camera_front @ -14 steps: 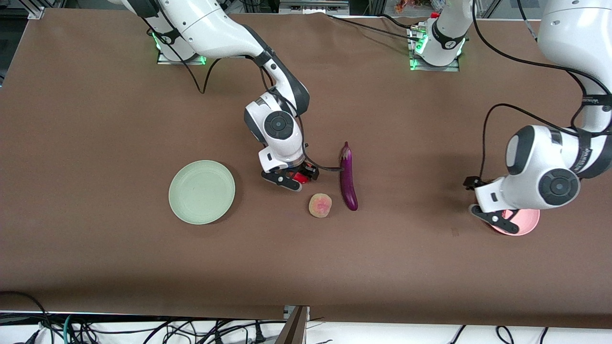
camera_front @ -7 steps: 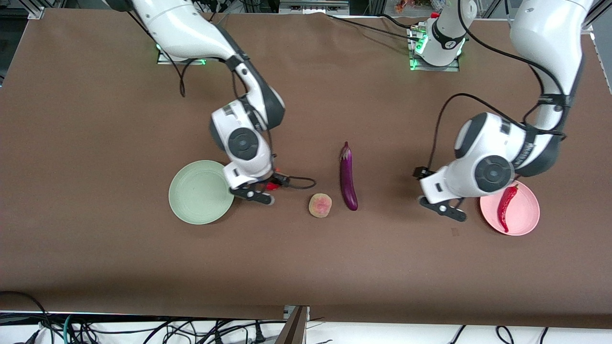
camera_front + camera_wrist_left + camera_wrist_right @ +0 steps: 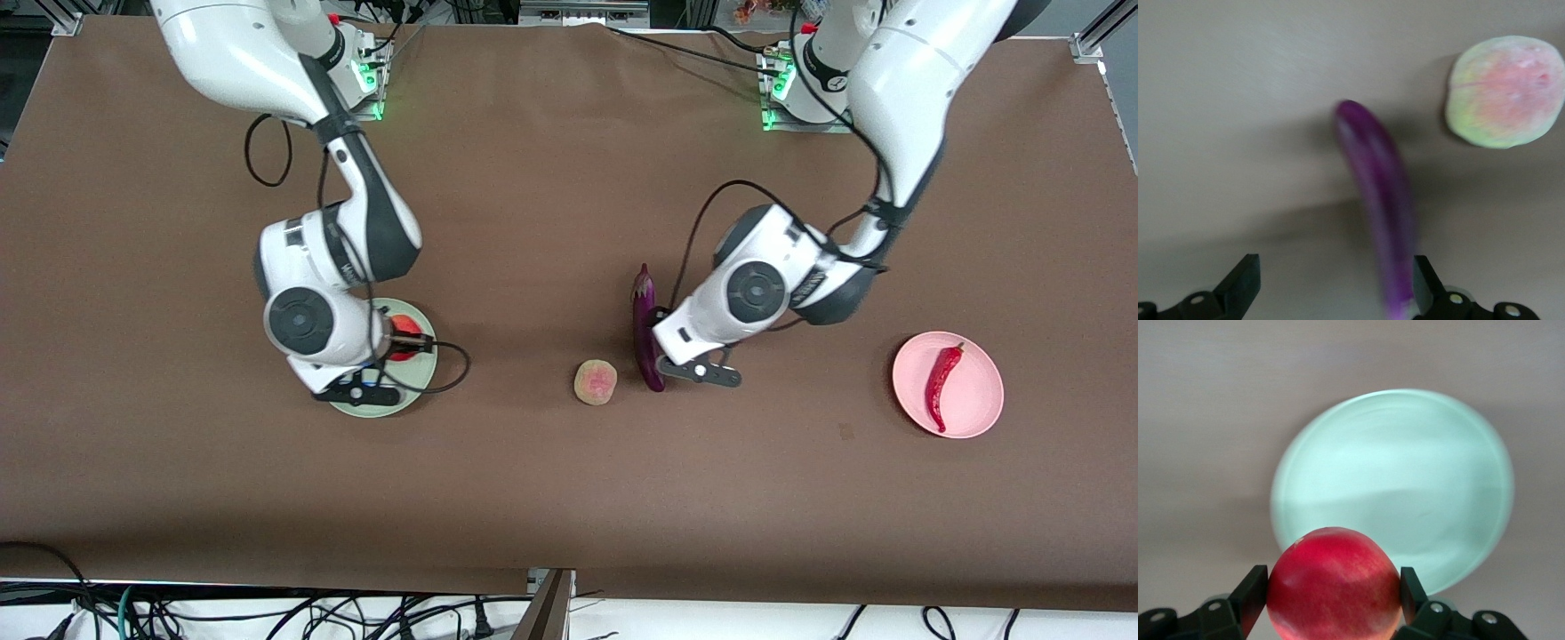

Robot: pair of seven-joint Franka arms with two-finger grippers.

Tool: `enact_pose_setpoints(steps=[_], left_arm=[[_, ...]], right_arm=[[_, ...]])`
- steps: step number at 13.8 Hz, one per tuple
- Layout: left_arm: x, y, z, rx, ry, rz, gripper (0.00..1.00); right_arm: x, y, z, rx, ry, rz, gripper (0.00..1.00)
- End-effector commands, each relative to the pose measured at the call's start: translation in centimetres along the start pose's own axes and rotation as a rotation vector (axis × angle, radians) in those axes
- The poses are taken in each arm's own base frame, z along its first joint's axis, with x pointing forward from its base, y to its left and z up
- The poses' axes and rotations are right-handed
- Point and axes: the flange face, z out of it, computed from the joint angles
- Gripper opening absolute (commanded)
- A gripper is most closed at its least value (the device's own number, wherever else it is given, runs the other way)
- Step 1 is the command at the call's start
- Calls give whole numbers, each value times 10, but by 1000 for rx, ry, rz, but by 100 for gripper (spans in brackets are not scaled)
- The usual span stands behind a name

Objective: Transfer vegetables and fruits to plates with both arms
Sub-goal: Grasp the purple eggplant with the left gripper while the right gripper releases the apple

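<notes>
My right gripper hangs over the pale green plate, shut on the round red pomegranate. In the right wrist view the pomegranate fills the gap between the fingers, above the green plate. My left gripper is open over the end of the purple eggplant nearer the front camera. In the left wrist view the eggplant runs close beside one fingertip, with the peach off to the side. The red chili lies on the pink plate.
The peach sits on the brown table beside the eggplant, toward the right arm's end. A black cable loops from the right hand over the green plate's rim.
The right arm carried the pomegranate from mid-table to over the green plate. The left arm swung from the pink plate to over the eggplant, uncovering the chili.
</notes>
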Motion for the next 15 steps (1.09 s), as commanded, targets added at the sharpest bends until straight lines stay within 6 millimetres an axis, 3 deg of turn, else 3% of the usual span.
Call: enact_pose_setpoints(steps=[1, 2, 3, 4, 6, 8, 9, 10, 13, 15], left_arm=[[-8, 23, 21, 65, 29, -134, 100], [-9, 26, 30, 110, 50, -136, 100], [-12, 34, 41, 129, 58, -150, 100], [-17, 46, 50, 119, 70, -170, 100], [-15, 48, 65, 101, 88, -176, 95], [-15, 50, 66, 97, 92, -187, 35], [-16, 50, 66, 96, 93, -222, 9], [-17, 51, 66, 96, 93, -246, 0], [-14, 37, 49, 133, 78, -260, 0], [-15, 21, 15, 203, 54, -292, 0]], right_arm=[[6, 55, 16, -8, -37, -70, 55], [10, 68, 29, 2, -28, -49, 55], [11, 68, 42, 12, -16, -43, 55], [12, 68, 43, 27, -7, -31, 55], [13, 67, 42, 48, -7, -23, 55], [14, 68, 54, 43, -23, -26, 58], [15, 69, 58, 42, -26, -23, 79], [16, 73, 58, 45, -26, -10, 99], [17, 70, 45, 47, -12, 18, 99], [20, 62, 29, 56, 10, 62, 99]])
